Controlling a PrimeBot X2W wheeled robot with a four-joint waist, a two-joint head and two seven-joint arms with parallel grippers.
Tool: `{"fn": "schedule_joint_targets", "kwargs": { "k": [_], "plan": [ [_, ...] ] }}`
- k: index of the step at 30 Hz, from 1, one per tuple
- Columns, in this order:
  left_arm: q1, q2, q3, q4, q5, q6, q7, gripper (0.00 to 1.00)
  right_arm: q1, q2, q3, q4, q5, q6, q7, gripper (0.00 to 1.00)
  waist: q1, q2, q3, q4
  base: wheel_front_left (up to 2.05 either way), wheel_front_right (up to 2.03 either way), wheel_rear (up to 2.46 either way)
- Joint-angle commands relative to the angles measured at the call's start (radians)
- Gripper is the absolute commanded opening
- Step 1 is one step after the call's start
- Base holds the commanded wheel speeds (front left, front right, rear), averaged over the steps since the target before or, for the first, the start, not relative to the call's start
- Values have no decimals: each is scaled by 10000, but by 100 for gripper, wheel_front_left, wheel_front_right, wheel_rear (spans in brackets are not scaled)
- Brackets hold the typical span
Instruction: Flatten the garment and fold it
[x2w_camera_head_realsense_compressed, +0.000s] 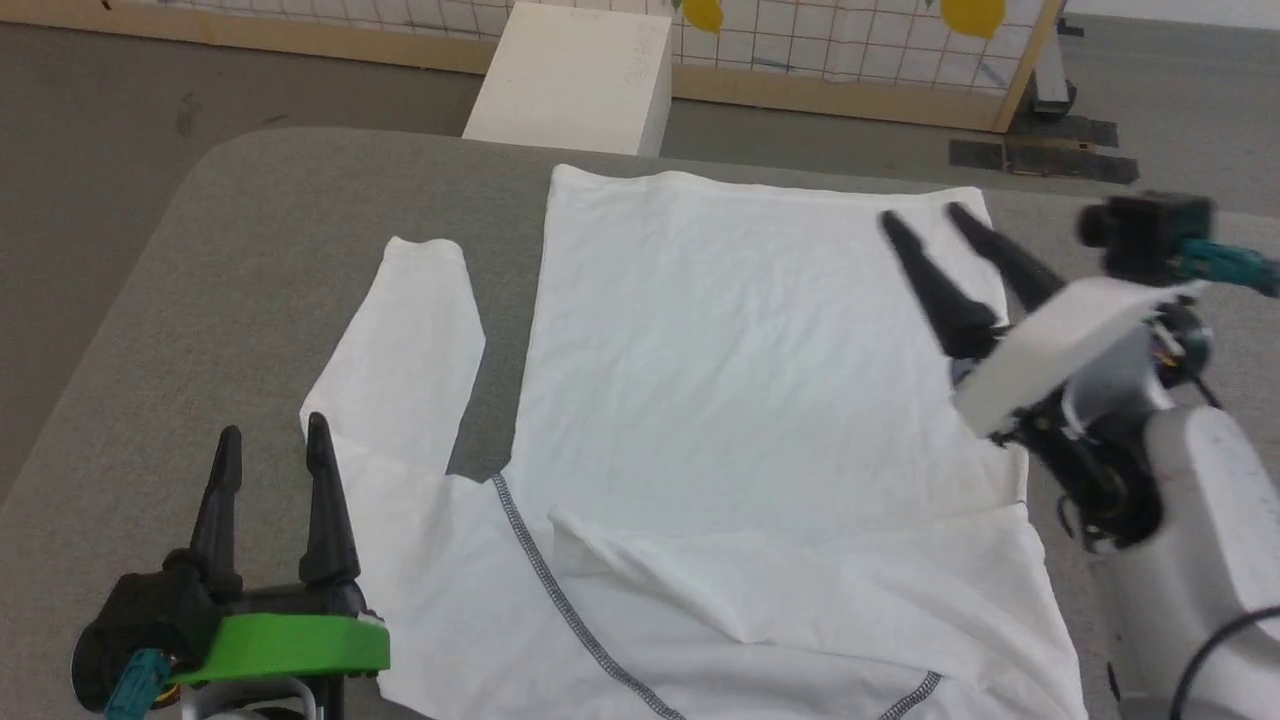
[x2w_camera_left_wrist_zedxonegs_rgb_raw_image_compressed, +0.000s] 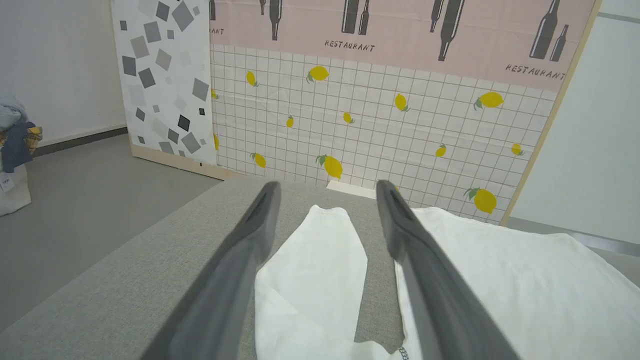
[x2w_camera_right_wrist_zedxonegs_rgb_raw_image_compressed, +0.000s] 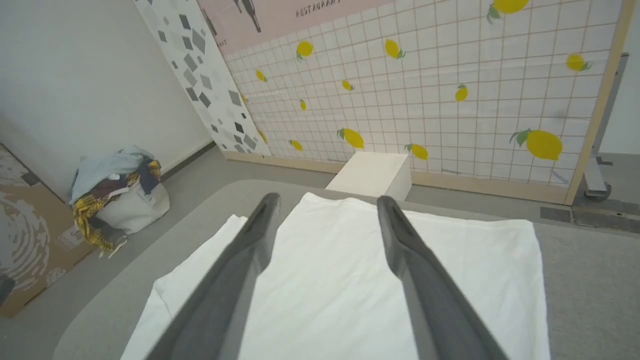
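Observation:
The white garment (x2w_camera_head_realsense_compressed: 740, 380) lies spread on the grey table (x2w_camera_head_realsense_compressed: 250, 250), its body flat and its hem toward the far edge. One sleeve (x2w_camera_head_realsense_compressed: 410, 340) stretches out on the left; the other is folded across the near part, beside a dark zigzag seam (x2w_camera_head_realsense_compressed: 560, 590). My left gripper (x2w_camera_head_realsense_compressed: 272, 430) stands open at the lower left, its tips at the sleeve's near end, and the sleeve (x2w_camera_left_wrist_zedxonegs_rgb_raw_image_compressed: 310, 270) shows between its fingers. My right gripper (x2w_camera_head_realsense_compressed: 920, 218) is open and raised over the garment's far right corner, with the cloth (x2w_camera_right_wrist_zedxonegs_rgb_raw_image_compressed: 325, 280) below it. Neither holds anything.
A white box (x2w_camera_head_realsense_compressed: 575, 75) stands on the floor beyond the table's far edge, before a lemon-print partition (x2w_camera_left_wrist_zedxonegs_rgb_raw_image_compressed: 380, 125). A bag heaped with clothes (x2w_camera_right_wrist_zedxonegs_rgb_raw_image_compressed: 117, 195) sits on the floor at the left. Bare table surface lies to the left of the sleeve.

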Motion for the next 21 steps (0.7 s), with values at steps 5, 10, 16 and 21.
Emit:
{"fn": "schedule_joint_targets", "kwargs": {
  "k": [5, 10, 16, 21],
  "plan": [
    [130, 70, 181, 105, 95, 47, -36, 100, 1463, 37, -2147, -1167, -1626, -15, -1800, 100, 0, 0, -206, -662, 0, 0, 0],
    [112, 117, 254, 363, 68, 94, -35, 100, 2866, 389, -3087, -1915, -3140, -15, -3410, 100, 0, 0, -335, -1026, 0, 0, 0],
    [-76, 116, 281, 765, -107, 214, 267, 100, 4218, 829, -3490, -1824, -3336, -15, -3911, 100, 0, 0, -443, -1258, 0, 0, 0],
    [-749, 290, 292, 1095, -400, 134, 948, 100, 4725, 862, -3388, -1595, -2657, -15, -4065, 100, 0, 0, -326, -1281, 0, 0, 0]
  ]
}}
